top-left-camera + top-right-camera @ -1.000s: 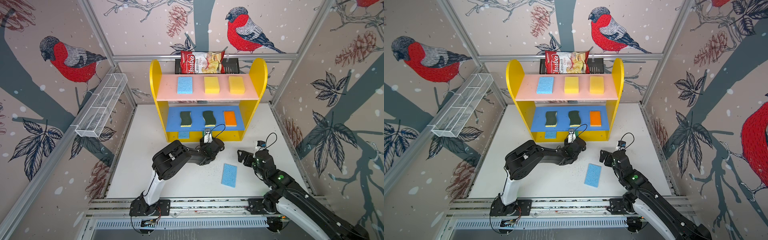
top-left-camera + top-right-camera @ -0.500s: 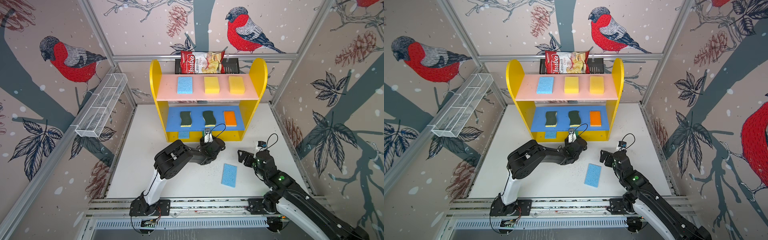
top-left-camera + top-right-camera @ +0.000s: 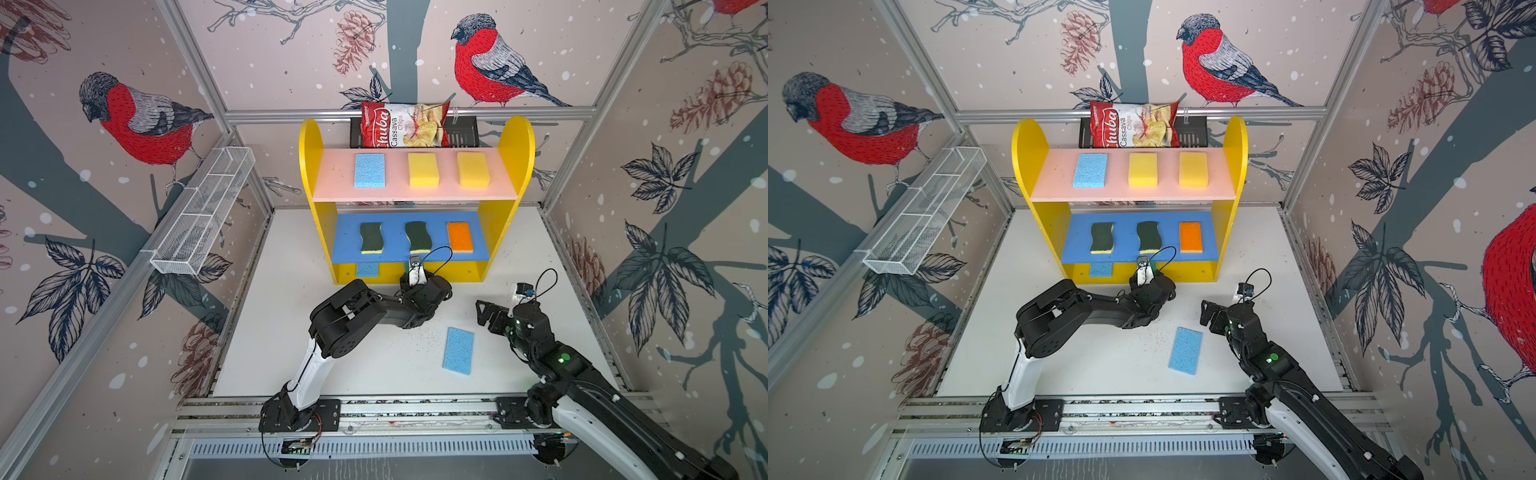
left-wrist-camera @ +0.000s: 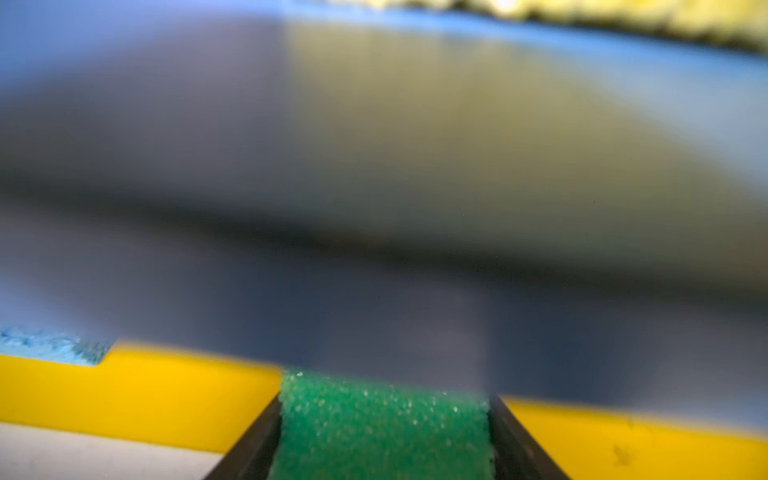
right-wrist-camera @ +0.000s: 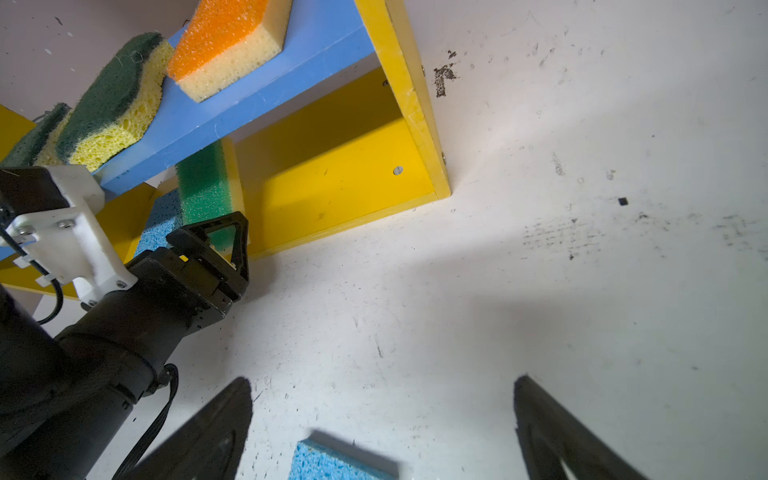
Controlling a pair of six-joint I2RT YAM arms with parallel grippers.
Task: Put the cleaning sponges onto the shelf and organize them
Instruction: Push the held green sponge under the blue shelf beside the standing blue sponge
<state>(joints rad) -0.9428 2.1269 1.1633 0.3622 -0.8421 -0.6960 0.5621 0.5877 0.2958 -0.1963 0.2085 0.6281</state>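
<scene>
The shelf (image 3: 332, 189) holds a light blue sponge (image 3: 369, 170) and two yellow sponges (image 3: 423, 169) (image 3: 473, 169) on its pink board. Two dark-green wavy sponges (image 3: 371, 237) (image 3: 417, 237) and an orange one (image 3: 460, 237) lie on the blue board. Another blue sponge (image 3: 367, 269) sits on the yellow base. My left gripper (image 5: 212, 224) reaches under the blue board, part open around a bright green sponge (image 4: 382, 428) that rests on the base. A loose light blue sponge (image 3: 458, 350) lies on the table. Just beyond it my right gripper (image 5: 382, 382) hovers open, holding nothing.
A red-and-white chips bag (image 3: 403, 126) leans on a black rack (image 3: 461, 131) behind the shelf. A white wire basket (image 3: 203, 212) hangs on the left wall. Dark crumbs speckle the white table (image 3: 291, 332) around the loose sponge.
My left gripper has edged slightly further towards the shelf's base with the green sponge between its fingers. The right arm has barely moved.
</scene>
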